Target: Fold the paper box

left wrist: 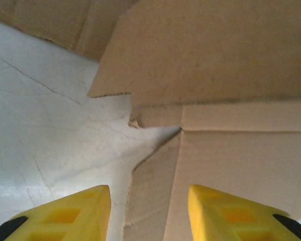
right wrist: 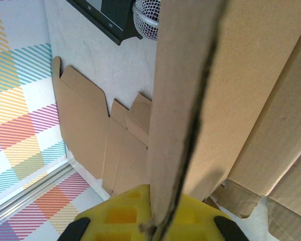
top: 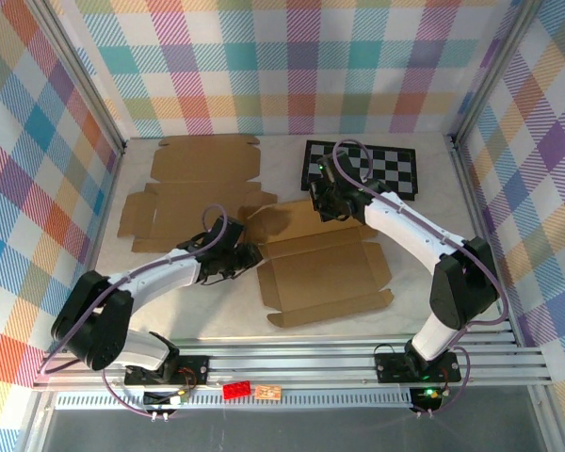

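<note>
My right gripper (right wrist: 151,221) clamped on upright cardboard flap (right wrist: 185,100); my left gripper (left wrist: 149,216) apart, side flap (left wrist: 153,181) between fingers; I should pinch near crease.

Bright even light, soft shadows, paper box (right wrist: 185,100) blurry up close.

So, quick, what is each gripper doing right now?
Left gripper: open, holding nothing, at the edge of the paper box.
Right gripper: shut on the raised flap.
</note>
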Controlling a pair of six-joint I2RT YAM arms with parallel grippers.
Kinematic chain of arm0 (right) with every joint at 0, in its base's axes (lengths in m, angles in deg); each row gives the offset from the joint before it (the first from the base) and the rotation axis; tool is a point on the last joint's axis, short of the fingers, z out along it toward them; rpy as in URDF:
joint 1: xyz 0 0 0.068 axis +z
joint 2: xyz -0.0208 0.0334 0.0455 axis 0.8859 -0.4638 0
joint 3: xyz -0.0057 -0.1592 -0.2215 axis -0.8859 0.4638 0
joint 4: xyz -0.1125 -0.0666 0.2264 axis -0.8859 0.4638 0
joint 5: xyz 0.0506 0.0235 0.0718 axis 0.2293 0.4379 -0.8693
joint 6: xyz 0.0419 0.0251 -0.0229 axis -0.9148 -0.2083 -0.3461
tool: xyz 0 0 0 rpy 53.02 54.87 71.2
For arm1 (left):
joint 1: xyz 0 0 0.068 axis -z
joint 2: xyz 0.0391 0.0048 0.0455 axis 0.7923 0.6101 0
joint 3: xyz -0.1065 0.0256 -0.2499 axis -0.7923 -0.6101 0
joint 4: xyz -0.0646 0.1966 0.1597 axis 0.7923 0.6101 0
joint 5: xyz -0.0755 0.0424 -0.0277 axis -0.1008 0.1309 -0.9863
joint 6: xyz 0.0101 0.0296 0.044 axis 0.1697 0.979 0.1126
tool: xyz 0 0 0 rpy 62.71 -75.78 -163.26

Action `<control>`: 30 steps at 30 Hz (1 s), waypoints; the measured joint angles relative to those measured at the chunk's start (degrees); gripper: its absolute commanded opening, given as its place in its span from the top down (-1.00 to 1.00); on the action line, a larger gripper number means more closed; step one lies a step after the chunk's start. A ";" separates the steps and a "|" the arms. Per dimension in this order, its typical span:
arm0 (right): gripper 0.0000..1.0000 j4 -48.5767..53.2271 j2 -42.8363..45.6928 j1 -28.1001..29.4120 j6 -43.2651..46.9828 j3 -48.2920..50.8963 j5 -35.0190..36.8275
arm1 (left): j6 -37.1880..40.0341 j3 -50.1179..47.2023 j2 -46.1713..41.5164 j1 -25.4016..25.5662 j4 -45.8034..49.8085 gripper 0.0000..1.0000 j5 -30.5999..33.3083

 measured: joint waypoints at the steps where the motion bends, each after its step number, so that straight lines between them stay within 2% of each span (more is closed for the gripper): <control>1: 1.00 0.00 0.00 -0.09 0.00 0.00 -0.04 | -0.26 -0.17 0.22 0.02 -0.79 0.12 0.39; 10: 1.00 0.00 0.00 -0.31 -0.24 0.00 -0.44 | -1.79 -1.20 3.67 1.29 -7.78 0.11 4.04; 16: 1.00 0.02 0.00 -0.31 -0.44 0.00 -0.44 | -1.16 -1.22 0.98 1.09 -4.68 0.04 9.22; 21: 1.00 0.02 0.00 -0.31 -0.66 0.00 -0.44 | 1.60 0.00 -1.68 -4.15 -3.56 0.04 8.96; 25: 1.00 0.04 0.00 -0.33 -0.72 0.00 -0.66 | 3.80 3.89 1.84 -8.98 -2.38 0.02 7.65; 30: 1.00 0.04 0.00 -0.33 -1.07 0.00 -0.85 | 5.62 8.55 6.03 -12.00 -0.35 -0.05 5.31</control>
